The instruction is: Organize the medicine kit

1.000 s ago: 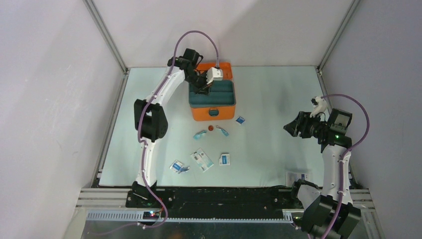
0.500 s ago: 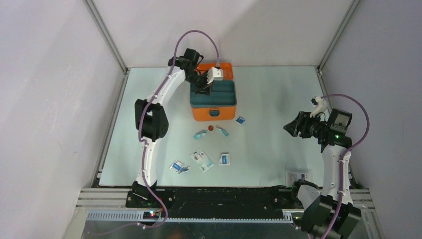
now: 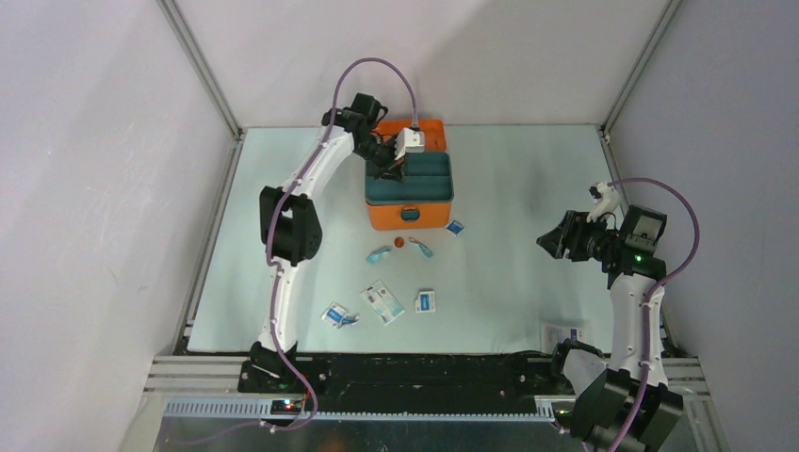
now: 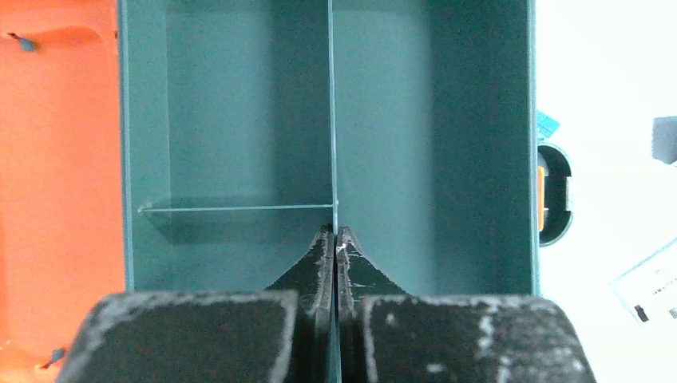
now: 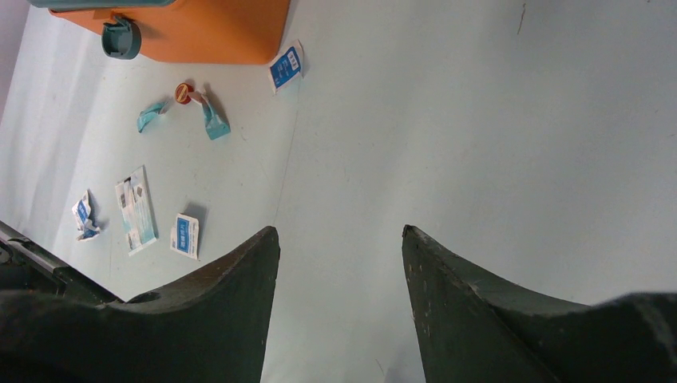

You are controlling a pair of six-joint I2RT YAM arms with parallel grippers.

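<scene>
The orange medicine kit [image 3: 429, 215] stands open at the back centre, its lid [image 4: 60, 159] folded back. A dark teal compartment tray [image 3: 424, 184] sits in it. My left gripper [image 3: 388, 168] reaches into the tray from the left. In the left wrist view the gripper [image 4: 334, 231] is shut on the tray's thin middle divider [image 4: 331, 120]. My right gripper [image 3: 545, 240] is open and empty above the bare table at the right, well away from the kit. The right wrist view shows the gripper [image 5: 339, 231], the kit's front [image 5: 199, 32] and its teal latch [image 5: 120, 37].
Loose items lie in front of the kit: a blue sachet [image 3: 455, 227], a red cap [image 3: 399, 242], teal wrappers [image 3: 379, 254], a flat packet [image 3: 383, 302], a small blue box [image 3: 425, 301] and a crumpled sachet [image 3: 338, 315]. A white paper [image 3: 563, 333] lies near the right arm's base.
The kit and tray have slid a little to the right with my left gripper holding the divider. The right arm has not moved.
</scene>
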